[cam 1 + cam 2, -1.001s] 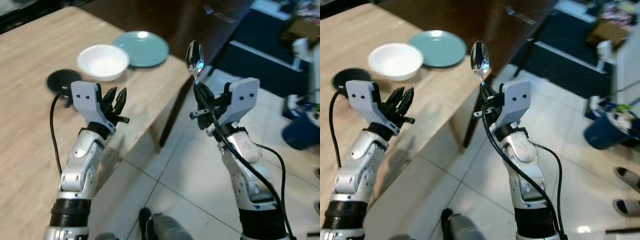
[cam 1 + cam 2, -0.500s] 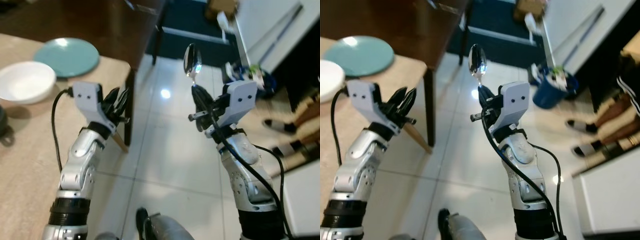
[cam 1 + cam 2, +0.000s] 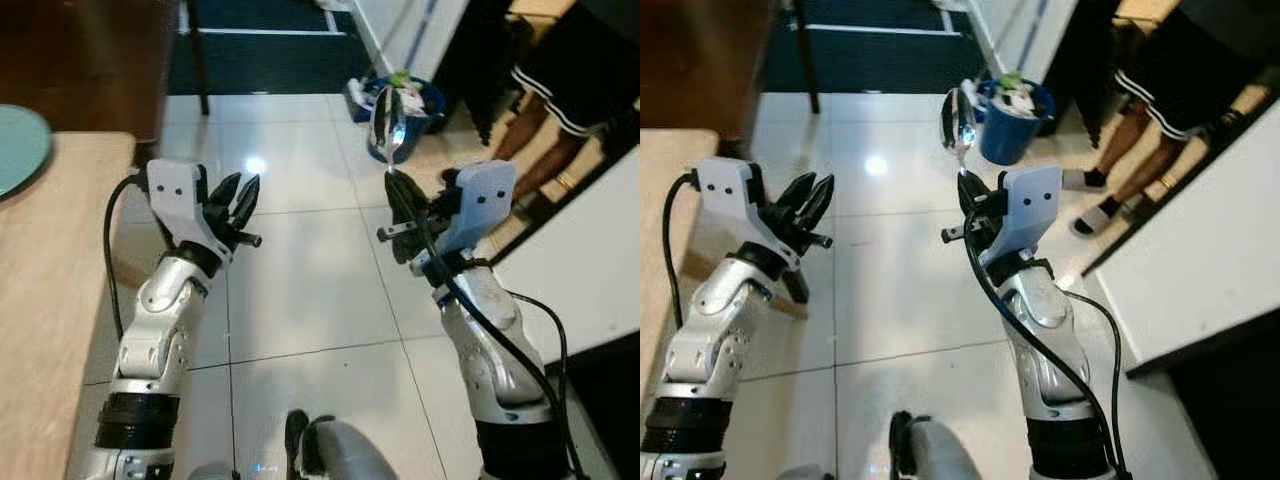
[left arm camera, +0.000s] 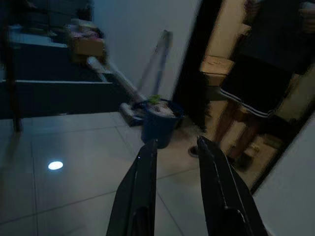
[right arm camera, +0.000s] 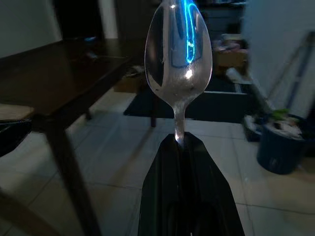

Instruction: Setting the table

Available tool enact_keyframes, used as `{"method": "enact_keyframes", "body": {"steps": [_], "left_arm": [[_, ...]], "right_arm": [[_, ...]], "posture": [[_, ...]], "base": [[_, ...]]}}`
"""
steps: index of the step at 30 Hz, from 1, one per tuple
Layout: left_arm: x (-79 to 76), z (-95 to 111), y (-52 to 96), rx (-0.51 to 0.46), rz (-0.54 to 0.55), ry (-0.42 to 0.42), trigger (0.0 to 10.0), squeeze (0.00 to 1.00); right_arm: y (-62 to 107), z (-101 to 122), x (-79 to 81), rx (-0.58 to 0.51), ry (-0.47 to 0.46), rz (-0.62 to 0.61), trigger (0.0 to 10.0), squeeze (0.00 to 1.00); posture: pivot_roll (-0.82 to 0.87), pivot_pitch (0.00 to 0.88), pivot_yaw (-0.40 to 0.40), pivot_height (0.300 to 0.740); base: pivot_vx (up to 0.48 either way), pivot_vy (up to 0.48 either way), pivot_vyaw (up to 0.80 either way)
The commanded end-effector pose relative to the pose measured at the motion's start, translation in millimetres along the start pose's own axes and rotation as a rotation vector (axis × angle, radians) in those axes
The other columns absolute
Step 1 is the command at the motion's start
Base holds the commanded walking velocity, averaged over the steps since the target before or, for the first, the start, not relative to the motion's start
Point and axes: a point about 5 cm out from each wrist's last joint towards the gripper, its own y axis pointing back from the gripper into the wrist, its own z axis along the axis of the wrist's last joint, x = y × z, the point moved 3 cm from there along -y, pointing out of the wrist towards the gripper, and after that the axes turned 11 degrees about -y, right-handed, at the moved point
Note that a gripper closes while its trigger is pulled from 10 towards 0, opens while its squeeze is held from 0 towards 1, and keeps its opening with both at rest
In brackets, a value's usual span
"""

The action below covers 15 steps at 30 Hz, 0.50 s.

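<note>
Nearest, both arms are raised over the tiled floor (image 3: 300, 300). The right gripper (image 3: 398, 190) has its 2 fingers (image 5: 184, 162) pressed together on the handle of a spoon (image 3: 387, 120), which lies about level with its bowl pointing forward, so its long axis runs straight on from the fingers. The left gripper (image 3: 240, 200) holds nothing, its fingers (image 4: 145, 182) parted by a narrow gap.

The counter (image 3: 50, 300) lies off to the robot's left, with the rim of a teal plate (image 3: 18, 145) at its far edge. The spoon is well apart from it, over bare floor, and the empty left arm is the nearer one to the counter. My judgement is that the spoon has to be carried leftward to reach the place setting.

Farther off stand a blue bucket (image 3: 1012, 125) and a person's legs (image 3: 1140, 130). The right wrist view adds a dark table (image 5: 59, 78) beyond the spoon
</note>
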Motion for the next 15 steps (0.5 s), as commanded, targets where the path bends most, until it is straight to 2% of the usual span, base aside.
{"method": "enact_keyframes", "body": {"steps": [1, 15], "left_arm": [[-2.7, -2.6, 1.8, 0.011, -0.013, 0.011, 10.0, 0.00], [-4.3, -1.6, -1.2, 0.014, -0.025, 0.004, 10.0, 0.00]], "right_arm": [[1.1, -2.2, -2.7, 0.010, -0.019, -0.014, 10.0, 0.00], [2.7, -3.9, -4.6, 0.019, -0.039, -0.033, 10.0, 0.00]], "posture": [[0.06, 0.107, -0.040, 0.740], [0.06, 0.109, -0.033, 0.740]], "base": [[0.000, 0.000, 0.00], [0.000, 0.000, 0.00]]}}
